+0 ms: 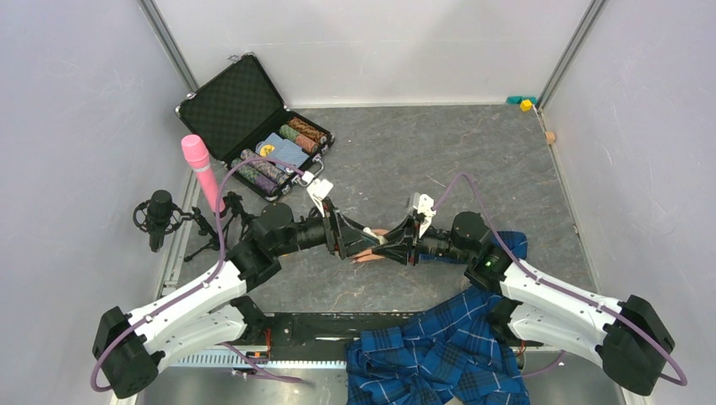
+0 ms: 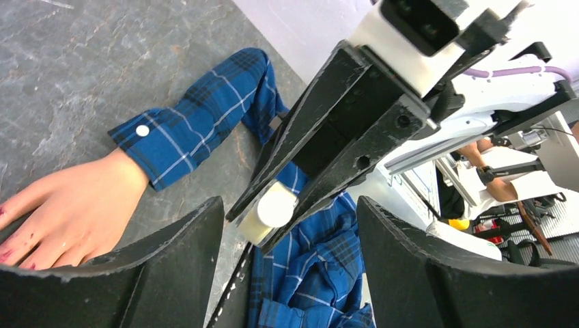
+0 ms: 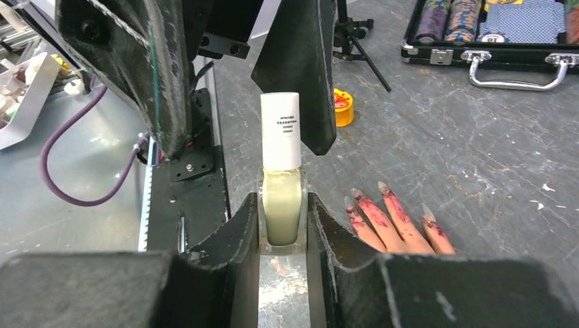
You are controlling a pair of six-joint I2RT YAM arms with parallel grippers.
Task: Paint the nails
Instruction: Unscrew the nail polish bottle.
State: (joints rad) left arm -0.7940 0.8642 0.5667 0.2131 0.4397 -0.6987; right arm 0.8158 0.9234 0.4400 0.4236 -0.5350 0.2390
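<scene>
The flesh-coloured mannequin hand [image 2: 68, 212] lies flat on the grey table in a blue plaid sleeve [image 2: 198, 130]. Its pointed nails [image 3: 382, 187] show beside dark red smears on the fingers. My right gripper [image 3: 281, 201] is shut on the glass body of a small clear bottle [image 3: 281, 212] of pale liquid. It holds the bottle roughly level just left of the fingers. The bottle's white cap [image 3: 280, 130] is between the fingers of my left gripper [image 1: 346, 236]. That gripper is open, with a gap on each side of the cap.
An open black case [image 1: 221, 105] of poker chips and cards sits at the back left. A pink microphone [image 1: 201, 169] and a black microphone on a stand [image 1: 159, 215] are beside it. A heap of blue plaid cloth [image 1: 439, 354] lies at the near edge.
</scene>
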